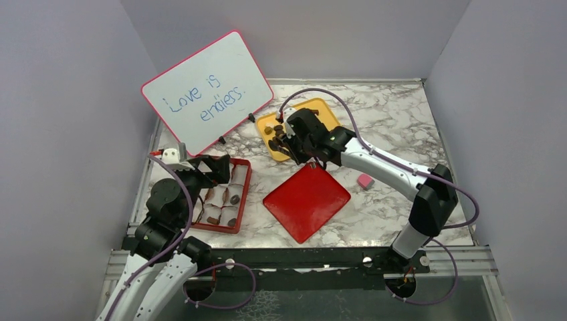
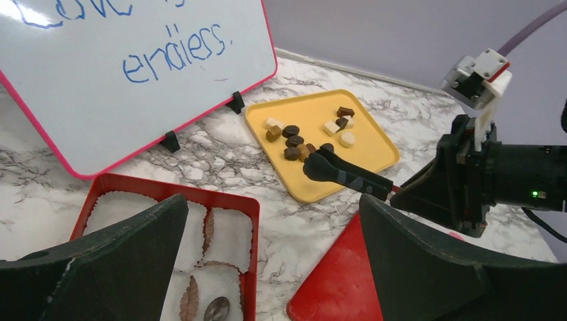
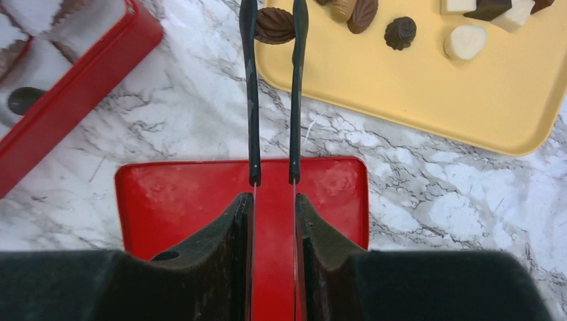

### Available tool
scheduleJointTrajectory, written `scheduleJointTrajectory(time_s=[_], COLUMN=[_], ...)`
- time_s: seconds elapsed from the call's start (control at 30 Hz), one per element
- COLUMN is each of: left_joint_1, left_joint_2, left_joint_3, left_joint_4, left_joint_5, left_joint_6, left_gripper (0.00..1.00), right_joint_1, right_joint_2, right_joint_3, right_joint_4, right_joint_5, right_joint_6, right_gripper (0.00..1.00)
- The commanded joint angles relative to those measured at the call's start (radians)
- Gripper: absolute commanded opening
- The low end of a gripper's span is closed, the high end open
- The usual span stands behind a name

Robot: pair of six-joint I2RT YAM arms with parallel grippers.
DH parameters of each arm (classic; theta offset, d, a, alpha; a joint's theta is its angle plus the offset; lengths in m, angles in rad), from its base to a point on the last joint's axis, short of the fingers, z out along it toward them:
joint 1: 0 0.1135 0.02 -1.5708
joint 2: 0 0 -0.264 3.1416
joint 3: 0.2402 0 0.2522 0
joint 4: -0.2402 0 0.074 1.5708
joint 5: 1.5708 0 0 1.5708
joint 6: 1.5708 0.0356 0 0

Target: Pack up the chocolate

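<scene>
Right gripper (image 3: 274, 208) is clamped on black tongs (image 3: 251, 100) whose tips pinch a leaf-shaped chocolate (image 3: 274, 25) at the rim of the yellow tray (image 3: 428, 100), 12 o'clock of the red lid (image 3: 321, 190); left gripper (image 2: 273, 214) gapes wide above the red box (image 2: 167, 190), 9 o'clock of it

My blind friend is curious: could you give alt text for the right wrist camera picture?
The right claw squeezes thin tongs whose tips pinch a brown chocolate at the edge of a yellow tray. A red lid lies beneath.
</scene>
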Motion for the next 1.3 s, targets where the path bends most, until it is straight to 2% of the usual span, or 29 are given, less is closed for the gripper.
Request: scheduleJointTrajectory(time_s=[0.0, 0.4, 0.73, 1.27], left_joint_1=[-0.002, -0.002, -0.002, -0.002], left_joint_2=[-0.058, -0.121, -0.149, -0.188], left_joint_3=[0.024, 0.104, 0.139, 0.154], left_joint_4=[-0.003, -0.015, -0.025, -0.036], left_joint_5=[-0.087, -0.174, -0.200, -0.244], left_joint_6=[-0.017, 0.011, 0.011, 0.001], left_gripper=[0.99, 0.99, 0.99, 0.99], right_joint_1=[0.010, 0.147, 0.310, 0.365], right_joint_2=[-0.084, -0.086, 0.007, 0.231], right_joint_3=[-0.021, 0.019, 0.094, 0.256], right_joint_4=[0.035, 0.052, 0.072, 0.088], right_joint_5=[-0.104, -0.142, -0.094, -0.131], right_joint_6=[0.029, 0.051, -0.006, -0.092], right_gripper=[0.29, 0.29, 0.30, 0.32])
